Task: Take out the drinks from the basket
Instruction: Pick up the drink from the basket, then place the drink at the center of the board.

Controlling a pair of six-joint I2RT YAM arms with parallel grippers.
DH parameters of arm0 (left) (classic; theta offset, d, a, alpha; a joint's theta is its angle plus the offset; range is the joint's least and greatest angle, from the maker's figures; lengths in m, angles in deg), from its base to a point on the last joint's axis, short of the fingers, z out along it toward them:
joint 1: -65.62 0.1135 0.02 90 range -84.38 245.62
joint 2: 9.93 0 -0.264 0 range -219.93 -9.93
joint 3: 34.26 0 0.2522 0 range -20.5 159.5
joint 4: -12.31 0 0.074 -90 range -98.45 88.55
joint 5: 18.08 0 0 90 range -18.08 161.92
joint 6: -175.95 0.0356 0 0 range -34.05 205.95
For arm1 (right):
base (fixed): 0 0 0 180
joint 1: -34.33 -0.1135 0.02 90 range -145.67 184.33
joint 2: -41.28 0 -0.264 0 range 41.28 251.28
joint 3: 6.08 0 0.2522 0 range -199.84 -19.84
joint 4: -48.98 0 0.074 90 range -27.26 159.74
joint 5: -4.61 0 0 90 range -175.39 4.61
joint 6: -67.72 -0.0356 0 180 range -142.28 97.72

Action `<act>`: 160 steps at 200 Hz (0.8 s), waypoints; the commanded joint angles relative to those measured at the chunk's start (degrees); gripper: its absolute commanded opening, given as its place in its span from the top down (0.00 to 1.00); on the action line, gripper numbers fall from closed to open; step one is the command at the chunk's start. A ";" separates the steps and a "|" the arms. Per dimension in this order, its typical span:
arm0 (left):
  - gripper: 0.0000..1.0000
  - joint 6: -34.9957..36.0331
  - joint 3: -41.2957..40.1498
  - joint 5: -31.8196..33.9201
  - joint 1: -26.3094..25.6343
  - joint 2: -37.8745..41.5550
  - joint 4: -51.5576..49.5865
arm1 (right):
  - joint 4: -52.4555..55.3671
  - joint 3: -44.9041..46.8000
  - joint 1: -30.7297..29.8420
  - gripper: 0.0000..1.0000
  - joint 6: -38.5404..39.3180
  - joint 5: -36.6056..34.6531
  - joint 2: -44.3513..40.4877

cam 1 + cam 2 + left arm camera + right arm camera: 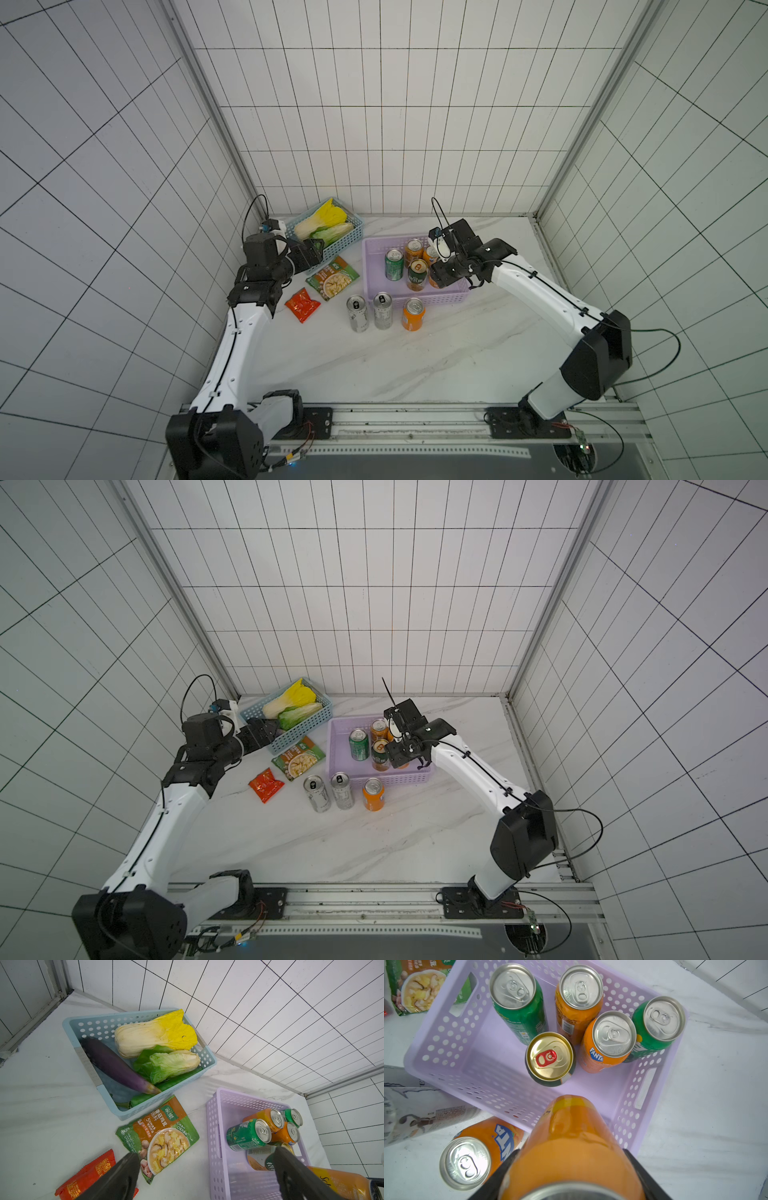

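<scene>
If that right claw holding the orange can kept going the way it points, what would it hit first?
Probably the lilac basket: the right gripper points down, and its orange can hangs over the basket floor just inside the near wall. Depth is unclear, so it could clip that wall instead.

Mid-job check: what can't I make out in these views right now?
The held orange can: right wrist view, blurred, top cut off by the frame edge; right arm covers most of it in top views.
The far green can: hidden behind the right arm in both top views.
</scene>
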 commanded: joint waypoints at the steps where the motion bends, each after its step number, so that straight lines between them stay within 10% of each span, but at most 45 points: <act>1: 0.02 -0.34 0.31 -1.44 0.43 -0.49 0.88 | 0.22 0.29 -2.45 0.33 -2.13 -2.81 -4.60; 160: 0.02 -0.33 0.23 -1.76 1.21 -0.22 1.01 | -2.41 15.74 -9.39 0.33 -11.85 -5.09 -14.89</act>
